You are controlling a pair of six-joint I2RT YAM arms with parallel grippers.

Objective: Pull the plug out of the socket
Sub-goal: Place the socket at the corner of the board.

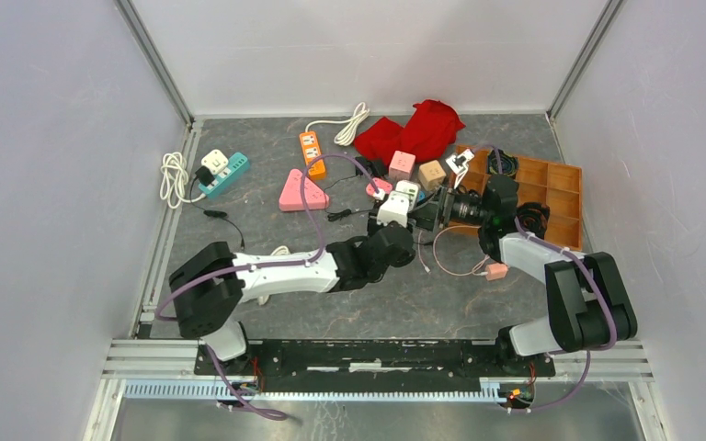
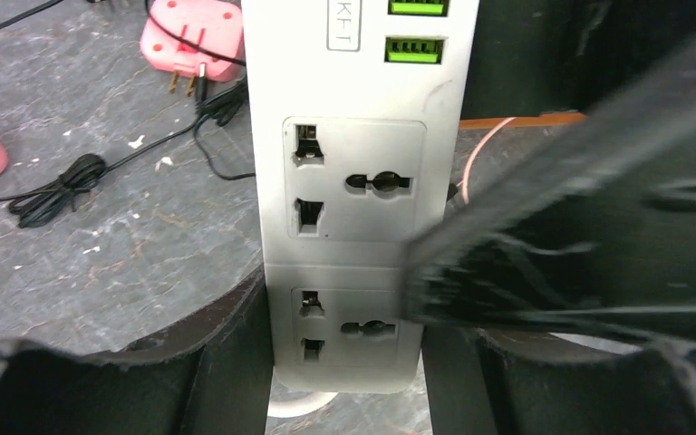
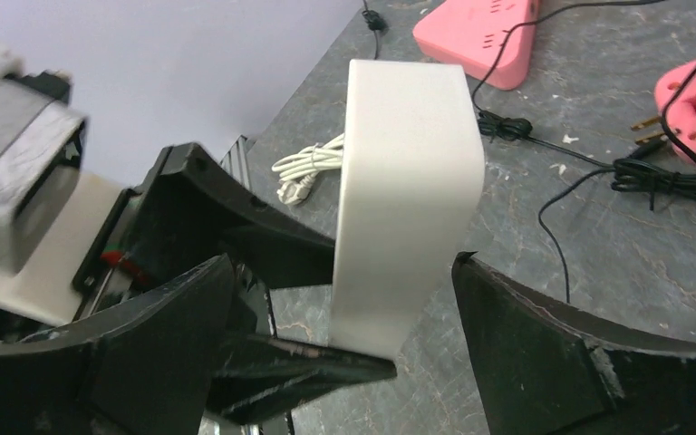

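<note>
Near mid-surface (image 1: 423, 303), the left tool (image 2: 344, 362) is clenched on the near end of the white power strip (image 2: 353, 181), the right tool (image 3: 344, 272) stands released, fingers spread either side, and a pink adapter (image 2: 190, 32) lies beyond.

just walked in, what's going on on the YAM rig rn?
Both arms meet mid-table at the white power strip. The left gripper has its fingers against both sides of the strip and seems to hold it. The right gripper straddles it too, jaws open with a gap on each side. The sockets that the left wrist camera sees are empty; no plug shows in them.
</note>
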